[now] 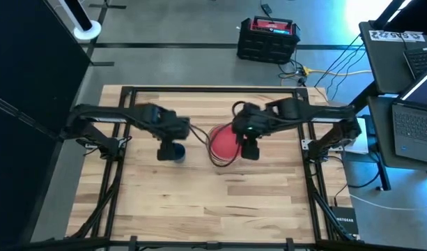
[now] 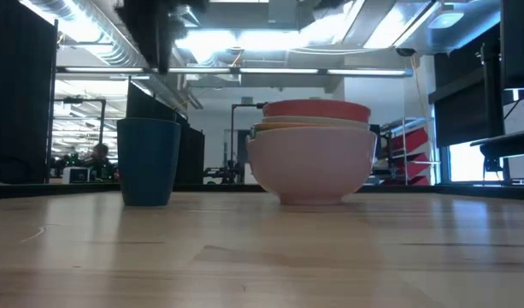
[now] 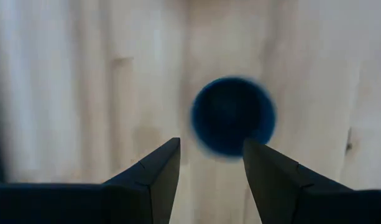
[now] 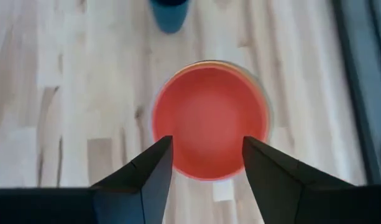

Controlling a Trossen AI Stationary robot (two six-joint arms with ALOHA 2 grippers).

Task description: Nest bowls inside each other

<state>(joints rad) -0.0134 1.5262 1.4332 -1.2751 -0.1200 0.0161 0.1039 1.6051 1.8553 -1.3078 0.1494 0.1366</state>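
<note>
A stack of nested bowls [image 2: 313,158] stands on its base at the table's middle: a pink bowl [image 2: 311,171] at the bottom, an orange rim [image 2: 313,123] above it, and the red bowl [image 4: 209,121] on top. A small dark blue cup [image 3: 232,115] stands upright to the left of the stack. My left gripper [image 3: 211,168] hangs open above the cup, pointing down, with nothing between its fingers. My right gripper [image 4: 207,168] is open above the near right rim of the red bowl and clear of it.
The bare wooden tabletop [image 1: 220,202] stretches toward the near edge. A black metal frame [image 1: 213,89] runs round the table. Beyond the far edge a black and red case [image 1: 267,38] sits on the floor, and laptops [image 1: 415,104] stand at the right.
</note>
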